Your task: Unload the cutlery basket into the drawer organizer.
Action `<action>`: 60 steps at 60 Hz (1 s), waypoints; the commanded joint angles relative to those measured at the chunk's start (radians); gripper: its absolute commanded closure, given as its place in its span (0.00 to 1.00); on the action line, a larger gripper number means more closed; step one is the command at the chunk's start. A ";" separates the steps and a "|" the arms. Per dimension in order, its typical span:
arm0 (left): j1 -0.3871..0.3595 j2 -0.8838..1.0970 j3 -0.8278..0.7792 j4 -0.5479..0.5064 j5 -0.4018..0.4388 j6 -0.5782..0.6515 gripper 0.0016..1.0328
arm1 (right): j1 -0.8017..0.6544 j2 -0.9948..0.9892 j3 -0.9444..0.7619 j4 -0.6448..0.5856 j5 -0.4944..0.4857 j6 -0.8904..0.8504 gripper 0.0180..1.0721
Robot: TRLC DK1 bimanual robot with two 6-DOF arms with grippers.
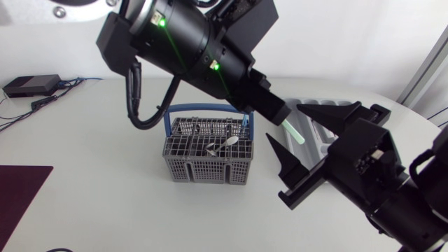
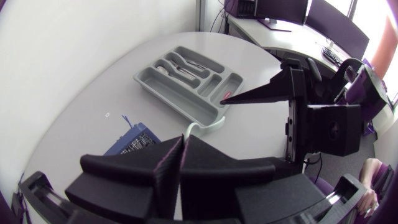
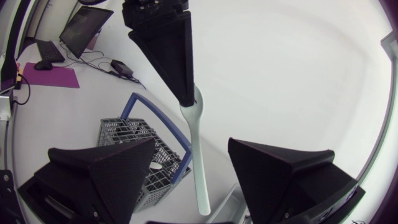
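My left pincer is clamped on one end of a pale plastic spoon, which it holds above the desk between basket and organizer.

My right pincer has its fingers apart, one on each side of the spoon and clear of it.

The basket stands mid-desk and holds metal cutlery.

The organizer lies near the far right edge. A red patch at its end is too small to read.

No writing, number, label or sign can be read in any view, neither on the basket, the tray nor the counter.
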 commanded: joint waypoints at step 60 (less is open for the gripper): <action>0.012 0.092 0.095 -0.103 0.048 -0.071 0.81 | -0.015 0.130 -0.018 0.148 0.060 -0.125 0.74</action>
